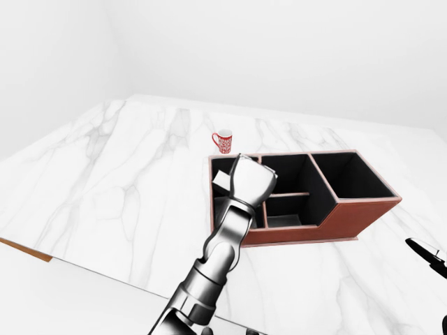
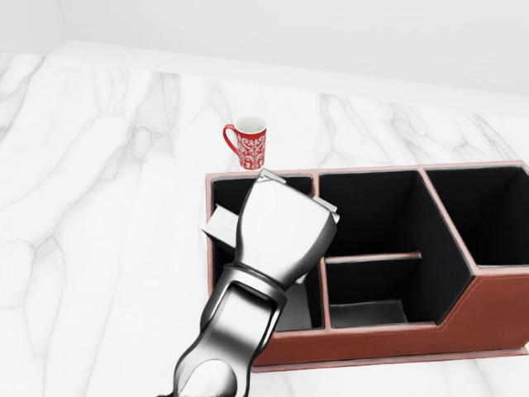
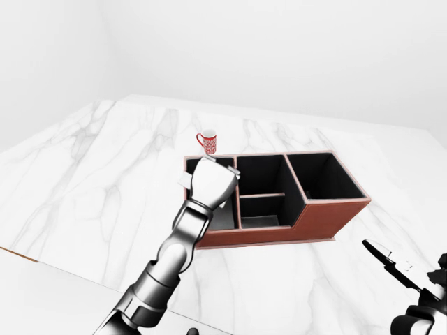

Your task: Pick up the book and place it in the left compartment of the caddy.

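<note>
A white marble counter [image 2: 99,207] with grey veining fills the scene, under plain pale walls. On it sits the caddy [image 2: 463,318], a reddish-brown box with black-lined compartments, and everything else places itself against it. Just beyond the caddy's upper left corner in the head view stands a red mug [image 2: 248,141] with a white pattern, apart from the box wall.

The left hand [image 2: 281,236], silver and boxy, hangs over the caddy's left compartment, its arm rising from the bottom of the view across the caddy's near wall. The back of the hand faces the cameras and covers the fingers, so I cannot tell whether they are closed or spread. A pale corner of the book [image 2: 221,227] pokes out at the hand's left side, level with the caddy's left wall and above the left compartment; the rest is hidden behind the hand.

The right hand [image 3: 398,269] appears low in the right-eye view, well to the right of the caddy, its dark fingers spread apart and holding nothing.
</note>
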